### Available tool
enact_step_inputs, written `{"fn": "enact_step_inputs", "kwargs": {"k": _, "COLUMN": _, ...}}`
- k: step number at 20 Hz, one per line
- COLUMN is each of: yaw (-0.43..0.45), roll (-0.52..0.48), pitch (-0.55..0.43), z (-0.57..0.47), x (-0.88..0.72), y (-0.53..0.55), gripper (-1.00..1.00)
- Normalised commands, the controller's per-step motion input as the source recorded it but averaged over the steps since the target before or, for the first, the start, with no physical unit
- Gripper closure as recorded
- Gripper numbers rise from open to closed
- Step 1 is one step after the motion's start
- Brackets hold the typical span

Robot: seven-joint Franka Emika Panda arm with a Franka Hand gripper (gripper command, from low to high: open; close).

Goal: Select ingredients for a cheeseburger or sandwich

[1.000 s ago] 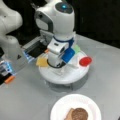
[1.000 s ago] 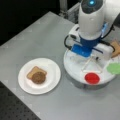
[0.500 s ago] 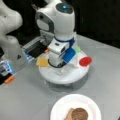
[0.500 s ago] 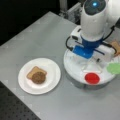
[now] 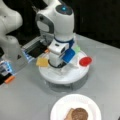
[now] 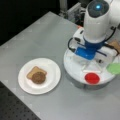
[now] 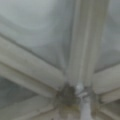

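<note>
**Arm low over the ingredient tray, toast and patty on the plate**

Hanging low over the round white tray, the gripper sits close above the tray's middle in both front views. Its wrist and blue body hide the jaws from both front cameras, and the wrist view shows only pale ribs of the tray meeting at a hub, so I cannot tell whether the jaws are wide, narrow or holding anything.

Around the tray's rim lie the loose ingredients. A red disc rests at a front view's right side of the tray, and it also shows near the tray's lower edge. A green leaf lies at the tray's right edge in a front view, beside the red disc but apart from it. A yellow cheese square sits on the tray's left edge in a front view. A tan toast square lies partly hidden behind the arm.

Well apart from the tray, a white plate stands on the grey desk. On it lies a toast slice with a brown patty on top, uncovered. Both pieces show again at a front view's bottom.
</note>
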Motion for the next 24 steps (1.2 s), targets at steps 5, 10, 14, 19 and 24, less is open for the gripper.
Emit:
{"fn": "enact_step_inputs", "kwargs": {"k": 5, "yaw": -0.035, "roll": 0.065, "pitch": -0.170, "z": -0.14, "x": -0.15, "y": -0.06, "gripper": -1.00}}
{"fn": "enact_step_inputs", "kwargs": {"k": 10, "yaw": -0.013, "roll": 0.073, "pitch": -0.163, "z": -0.14, "x": -0.12, "y": -0.05, "gripper": -1.00}}
{"fn": "enact_step_inputs", "kwargs": {"k": 14, "yaw": -0.008, "roll": 0.101, "pitch": -0.153, "z": -0.15, "x": -0.10, "y": -0.01, "gripper": -1.00}}
{"fn": "enact_step_inputs", "kwargs": {"k": 19, "yaw": 0.085, "roll": 0.105, "pitch": -0.090, "z": -0.14, "x": -0.12, "y": 0.06, "gripper": -1.00}}
{"fn": "enact_step_inputs", "kwargs": {"k": 24, "yaw": 0.254, "roll": 0.135, "pitch": -0.029, "z": -0.08, "x": -0.12, "y": 0.08, "gripper": -1.00}}
